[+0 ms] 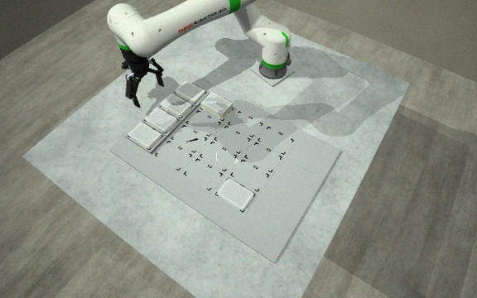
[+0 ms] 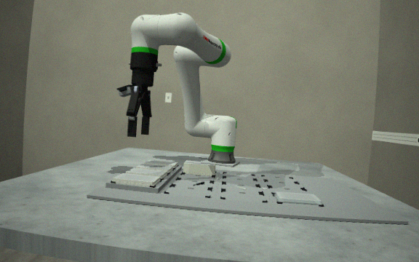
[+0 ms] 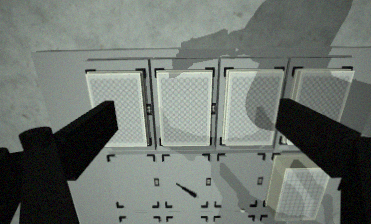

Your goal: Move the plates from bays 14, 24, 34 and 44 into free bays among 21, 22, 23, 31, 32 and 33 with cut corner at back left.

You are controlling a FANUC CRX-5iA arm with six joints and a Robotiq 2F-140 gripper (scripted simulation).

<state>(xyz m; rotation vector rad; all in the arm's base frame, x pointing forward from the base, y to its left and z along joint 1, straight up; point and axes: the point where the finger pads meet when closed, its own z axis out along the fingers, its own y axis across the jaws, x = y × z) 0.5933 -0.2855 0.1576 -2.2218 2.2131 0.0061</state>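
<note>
Four sealed white plates lie in the raised column 4 strip: bay 14 (image 1: 190, 92), bay 24 (image 1: 175, 105), bay 34 (image 1: 161, 119) and bay 44 (image 1: 144, 135). In the wrist view they stand in a row, with bay 44 (image 3: 117, 107) at the left, then bay 34 (image 3: 184, 107), bay 24 (image 3: 251, 106) and bay 14 (image 3: 322, 95). My gripper (image 1: 145, 88) (image 2: 138, 130) is open and empty. It hangs high above this strip, and in the wrist view its fingers straddle bays 34 and 24. Bays 21 to 23 and 31 to 33 hold no plate.
A sealed deep-well block (image 1: 216, 105) sits in bay 13 next to bay 14, and shows in the wrist view (image 3: 298, 187). Another plate (image 1: 235, 194) lies in bay 41. A small black stick (image 1: 192, 140) and a thin white piece (image 1: 216, 156) lie on the deck.
</note>
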